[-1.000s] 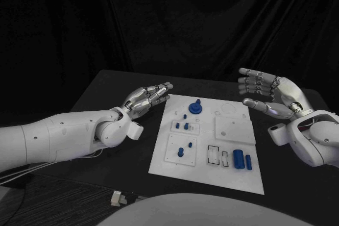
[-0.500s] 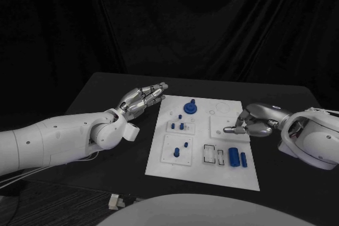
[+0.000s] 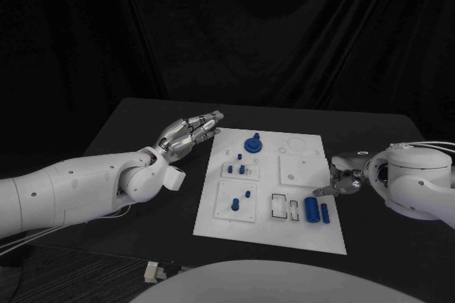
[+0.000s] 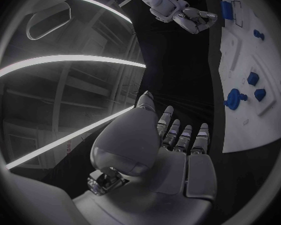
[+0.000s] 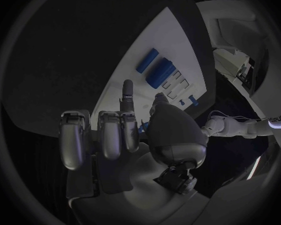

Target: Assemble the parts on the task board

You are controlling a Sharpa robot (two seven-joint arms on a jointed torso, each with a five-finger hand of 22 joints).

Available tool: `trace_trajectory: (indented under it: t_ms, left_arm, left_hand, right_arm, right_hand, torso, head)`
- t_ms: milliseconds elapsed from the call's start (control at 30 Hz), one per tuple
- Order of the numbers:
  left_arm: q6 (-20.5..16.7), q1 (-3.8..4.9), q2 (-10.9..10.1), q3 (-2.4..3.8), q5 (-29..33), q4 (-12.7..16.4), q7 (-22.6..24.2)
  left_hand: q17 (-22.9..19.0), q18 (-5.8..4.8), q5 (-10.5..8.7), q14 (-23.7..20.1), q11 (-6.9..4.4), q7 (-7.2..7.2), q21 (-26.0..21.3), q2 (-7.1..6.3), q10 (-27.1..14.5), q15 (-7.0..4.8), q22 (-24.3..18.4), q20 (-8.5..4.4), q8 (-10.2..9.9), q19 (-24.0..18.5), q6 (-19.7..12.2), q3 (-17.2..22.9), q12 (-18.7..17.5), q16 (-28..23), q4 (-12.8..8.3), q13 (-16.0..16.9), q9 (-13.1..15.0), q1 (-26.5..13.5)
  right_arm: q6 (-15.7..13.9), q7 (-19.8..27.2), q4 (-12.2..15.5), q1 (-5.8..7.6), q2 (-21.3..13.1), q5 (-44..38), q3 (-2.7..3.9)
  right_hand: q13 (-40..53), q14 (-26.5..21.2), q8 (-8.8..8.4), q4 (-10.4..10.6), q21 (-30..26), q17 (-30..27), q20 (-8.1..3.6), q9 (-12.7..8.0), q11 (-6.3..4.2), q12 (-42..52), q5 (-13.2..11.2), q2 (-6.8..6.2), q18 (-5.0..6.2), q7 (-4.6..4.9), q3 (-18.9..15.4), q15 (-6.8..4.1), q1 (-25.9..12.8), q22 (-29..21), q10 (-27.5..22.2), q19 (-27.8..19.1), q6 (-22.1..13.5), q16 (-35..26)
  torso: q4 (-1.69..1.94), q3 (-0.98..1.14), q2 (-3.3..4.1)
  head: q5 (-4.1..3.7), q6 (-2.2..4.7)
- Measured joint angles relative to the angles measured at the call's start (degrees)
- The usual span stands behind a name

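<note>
Head view, nearest us: the white task board (image 3: 268,232) lies in the middle of the black table (image 3: 114,139), and two blue cylinders (image 3: 317,210) lie side by side at its near right. Our right robot hand (image 3: 339,185) has dropped over the last several seconds from high above the table's right side, fingers raised and apart, to the board's right edge just beyond those cylinders. Its fingers are now drawn in with one reaching toward the board; we see nothing held, but we cannot tell whether it counts as closed.

Further back, small blue pegs (image 3: 240,199) stand in the left panels, and a round blue knob (image 3: 253,144) sits near the far edge. Our left robot hand (image 3: 191,133) has stayed beside the board's far left corner, fingers straight and close together, holding nothing.

The right wrist view adds what the head view lacks: one finger (image 5: 127,96) stretched out alone toward the cylinders (image 5: 155,68), the others folded. The left wrist view shows the left palm (image 4: 178,160) bare.
</note>
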Motion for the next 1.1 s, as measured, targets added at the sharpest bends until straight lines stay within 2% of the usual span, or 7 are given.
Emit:
trace_trajectory:
  t_ms: [233,333,400,633,933,1033,1100]
  left_arm:
    - [0.2,0.00,0.2,0.00,0.0,-0.2,0.0]
    - [0.3,0.00,0.2,0.00,0.0,-0.3,0.0]
    - [0.4,0.00,0.2,-0.01,0.0,-0.4,0.0]
    - [0.8,0.00,0.4,-0.01,0.0,-0.6,0.0]
    - [1.3,0.00,0.5,0.00,0.0,-0.7,0.0]
    - [1.4,0.00,0.5,0.00,0.0,-0.8,0.0]
    - [1.5,0.00,0.6,0.00,0.0,-0.8,0.0]
  left_hand:
    - [0.0,0.00,0.68,0.2,0.00,0.00,0.0,0.25,0.0,0.21,0.1,0.09,0.0,0.1,0.0,0.1,0.2,0.2,0.1,0.0,0.0,0.4]
    - [0.0,0.00,0.79,0.2,0.19,0.20,0.0,0.36,0.2,0.21,0.1,0.09,0.0,0.1,-0.2,0.2,0.2,0.2,-0.1,0.0,0.0,0.5]
    - [0.1,0.00,0.96,0.1,0.20,0.20,0.0,0.52,0.2,0.50,0.1,0.09,0.0,0.1,-0.2,0.3,0.2,0.2,-0.1,0.0,0.0,0.6]
    - [0.1,0.00,1.17,0.2,0.20,0.20,0.0,0.77,0.2,0.62,0.1,0.29,0.0,0.3,-0.2,0.4,0.2,0.5,0.1,0.0,0.0,0.9]
    - [0.1,0.00,1.17,0.4,0.19,0.21,0.0,0.55,0.2,0.82,0.1,0.29,0.0,0.3,-0.2,0.4,0.2,0.5,0.1,0.0,0.0,1.1]
    - [0.1,0.00,1.17,0.6,0.20,0.21,0.0,0.55,0.2,1.02,0.1,0.29,0.0,0.3,-0.2,0.4,0.2,0.7,0.1,0.0,0.0,1.1]
    - [0.1,0.00,1.17,0.6,0.20,0.41,0.0,0.55,0.2,1.02,0.1,0.29,0.0,0.3,-0.4,0.4,0.2,0.7,0.1,0.0,0.0,1.1]
  right_arm:
    - [-2.1,-1.3,0.0,0.02,0.5,-0.6,0.00]
    - [-3.6,-1.6,-0.1,0.02,0.6,-0.5,-0.01]
    - [-4.7,-1.7,-0.1,0.02,0.6,-0.5,-0.01]
    - [-6.8,-2.1,-0.7,0.02,1.3,1.3,-0.01]
    - [-6.7,-2.7,-2.2,-0.02,3.0,5.2,0.00]
    - [-6.4,-2.9,-2.4,-0.07,3.5,6.2,-0.01]
    - [-6.1,-3.0,-2.6,-0.13,3.8,6.8,-0.01]
  right_hand:
    - [0.0,0.0,0.98,0.0,0.0,0.0,0.00,2.0,-0.57,0.0,-0.5,1.50,0.01,-0.87,-0.9,0.00,-1.4,0.0,0.1,0.0,1.9,0.0]
    - [0.0,0.0,1.12,0.0,0.0,0.0,0.00,3.1,-0.77,0.0,-1.8,2.47,0.01,-0.88,-2.0,0.00,-2.4,0.0,-0.1,0.0,2.3,0.0]
    - [0.0,-0.1,1.35,-0.1,0.0,0.0,0.00,3.8,-0.98,0.0,-2.0,2.47,0.01,-1.28,-2.2,-0.15,-2.4,0.0,0.1,0.0,2.7,0.0]
    - [0.0,-0.1,2.19,0.0,0.0,0.0,0.00,5.8,-1.39,0.0,-2.0,3.08,0.01,-1.50,-2.8,-0.52,-3.0,0.0,0.1,0.0,2.9,0.0]
    - [0.0,-0.1,2.16,-0.2,0.0,0.0,-0.20,6.6,-1.38,0.0,-2.0,3.29,0.02,-1.23,-3.4,-0.55,-3.2,0.0,0.1,0.2,2.6,0.0]
    - [0.0,-0.1,1.19,-0.4,0.0,0.0,-0.20,6.7,-1.38,0.0,-2.0,3.67,0.01,-1.00,-3.5,-0.55,-2.8,0.0,0.1,0.2,1.5,0.0]
    - [0.0,-0.1,1.06,-0.4,0.0,0.0,-0.20,6.7,-1.38,0.0,-2.0,3.32,0.02,-1.00,-3.5,-0.55,-2.4,0.0,0.1,0.2,1.5,0.0]
  torso:
    - [-0.04,0.01,0.09]
    - [-0.02,0.01,0.05]
    - [0.01,0.01,0.01]
    - [0.02,0.01,-0.03]
    - [-0.04,-0.02,-0.08]
    - [-0.04,-0.03,-0.11]
    - [-0.03,-0.03,-0.13]
  head:
    - [-0.29,0.00]
    - [-0.38,0.00]
    - [-0.38,0.00]
    - [-0.37,-0.01]
    - [-0.16,-0.01]
    - [-0.27,-0.01]
    - [-0.30,-0.01]
